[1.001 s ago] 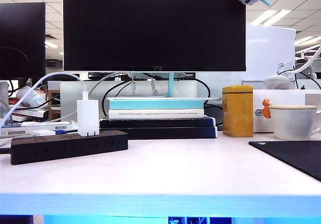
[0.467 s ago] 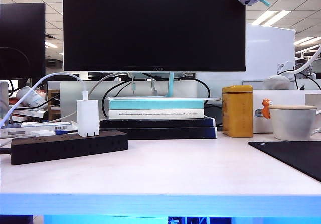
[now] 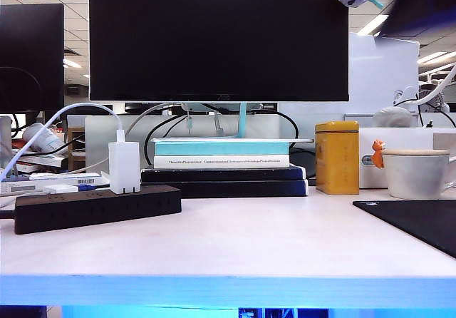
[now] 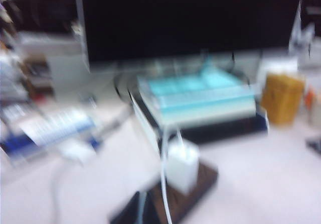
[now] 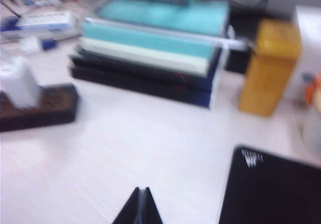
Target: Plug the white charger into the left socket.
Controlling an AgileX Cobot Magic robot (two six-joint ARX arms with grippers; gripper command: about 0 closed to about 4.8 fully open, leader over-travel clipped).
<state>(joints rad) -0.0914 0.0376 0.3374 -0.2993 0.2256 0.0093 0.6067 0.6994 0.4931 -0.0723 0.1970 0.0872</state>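
At the left of the exterior view we saw the long black power strip (image 3: 97,207) lying on the white table (image 3: 235,247), with the white charger (image 3: 124,167) standing upright on it, seated over an outlet near the strip's middle, its thin white cable (image 3: 64,115) arching up and away to the left. Strip, charger and cable lay just as they had a second before. That outlet was not the left socket.

The left wrist view was blurred, but there we made out the charger (image 4: 181,164) upright on the strip (image 4: 193,194), and the left gripper (image 4: 135,211) showed only as a dark tip at the frame's edge, apart from the charger, its jaws drawn together on nothing.

Toward the middle, the stack of books (image 3: 224,167) under the monitor (image 3: 217,36) had not shifted. Further right stood the yellow tin (image 3: 338,157), then the white mug (image 3: 417,173), with the black mat (image 3: 417,222) in front; all matched the earlier frames.

The one change came at the upper right corner of the exterior view: a dark blurred shape (image 3: 420,4) now covered the ceiling lights that had been plain half a second earlier; we could not tell what it was.

In the right wrist view the right gripper (image 5: 141,209) hung above bare table beside the mat (image 5: 271,194), well apart from the charger (image 5: 17,86), its fingers pressed shut and empty.
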